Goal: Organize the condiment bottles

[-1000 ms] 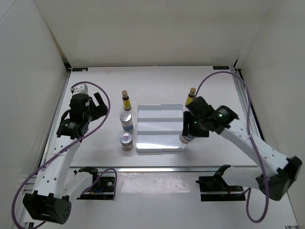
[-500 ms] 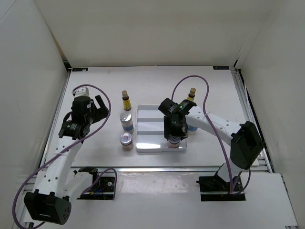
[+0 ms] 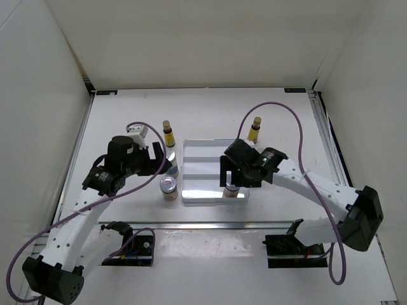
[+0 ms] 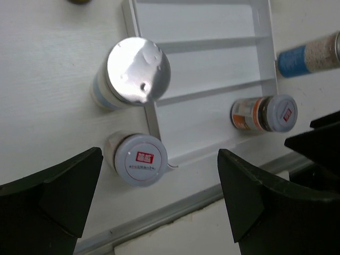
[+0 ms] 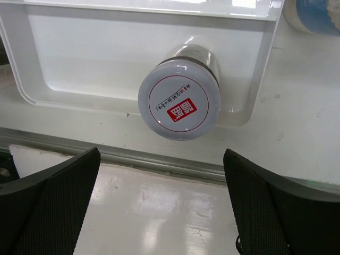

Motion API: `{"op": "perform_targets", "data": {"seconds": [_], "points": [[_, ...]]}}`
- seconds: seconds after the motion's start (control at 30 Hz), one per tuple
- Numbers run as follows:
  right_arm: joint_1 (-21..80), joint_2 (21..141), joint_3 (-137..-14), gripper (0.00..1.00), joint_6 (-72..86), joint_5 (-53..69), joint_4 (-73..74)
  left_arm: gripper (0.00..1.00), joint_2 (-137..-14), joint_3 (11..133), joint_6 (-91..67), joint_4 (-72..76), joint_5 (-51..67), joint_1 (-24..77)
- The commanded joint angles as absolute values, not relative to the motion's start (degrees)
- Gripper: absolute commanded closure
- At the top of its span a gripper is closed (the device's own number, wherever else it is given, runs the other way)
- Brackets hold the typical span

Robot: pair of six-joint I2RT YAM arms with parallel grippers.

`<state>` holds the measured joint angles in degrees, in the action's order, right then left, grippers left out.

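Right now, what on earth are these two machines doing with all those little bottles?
Two robot arms are sorting small bottles into a white tray. The right claw hangs open above a short jar standing in the tray's near right corner. The left claw, also open, hovers over a silver-lidded jar and a second short jar beside the tray. A left dark bottle and a right dark bottle wait farther back.

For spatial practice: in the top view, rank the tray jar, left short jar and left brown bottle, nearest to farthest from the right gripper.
1. tray jar, under the right gripper.
2. left short jar, left of the tray.
3. left brown bottle, left, farther back.
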<state>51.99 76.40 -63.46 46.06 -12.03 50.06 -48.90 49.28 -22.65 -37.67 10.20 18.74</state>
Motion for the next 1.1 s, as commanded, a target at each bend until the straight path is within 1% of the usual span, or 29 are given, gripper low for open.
{"op": "perform_targets", "data": {"seconds": [0.0,0.1,0.13,0.23,0.33,0.43,0.53,0.73,0.87,1.07], "points": [[52.12,73.83,-61.0,0.0,47.02,-14.24,45.62,0.0,-49.91,48.16,-25.48,-41.92,11.34,22.49],[52.12,74.52,-61.0,0.0,45.97,-14.24,44.74,0.0,-52.2,48.16,-28.02,-44.9,9.85,26.27],[52.12,74.53,-61.0,0.0,45.97,-13.72,44.74,0.0,-54.21,48.16,-28.82,-45.7,7.41,29.06],[52.12,75.15,-61.52,0.0,45.97,-13.71,44.74,0.0,-58.77,48.69,-30.49,-46.75,4.14,32.95],[52.12,75.15,-60.83,0.0,45.97,-13.71,44.21,0.0,-63.7,48.16,-32.86,-46.76,2.12,33.49],[52.12,74.53,-60.3,0.0,45.97,-13.71,44.21,0.0,-66.0,46.85,-35.41,-46.76,-1.65,33.49],[52.12,73.39,-59.59,0.0,45.97,-13.71,43.59,0.0,-66.01,46.32,-36.64,-46.76,-4.99,34.01],[52.12,73.38,-59.59,0.0,45.97,-13.18,43.59,0.02,-63.9,46.85,-37.18,-46.76,-7.46,34.01],[52.12,74.61,-59.59,0.0,45.97,-12.66,43.59,0.06,-60.92,47.46,-37.18,-46.76,-7.47,34.01],[52.12,75.15,-60.21,0.0,45.97,-12.66,43.59,0.06,-54.5,47.99,-37.18,-46.76,-9.23,35.16]]}}
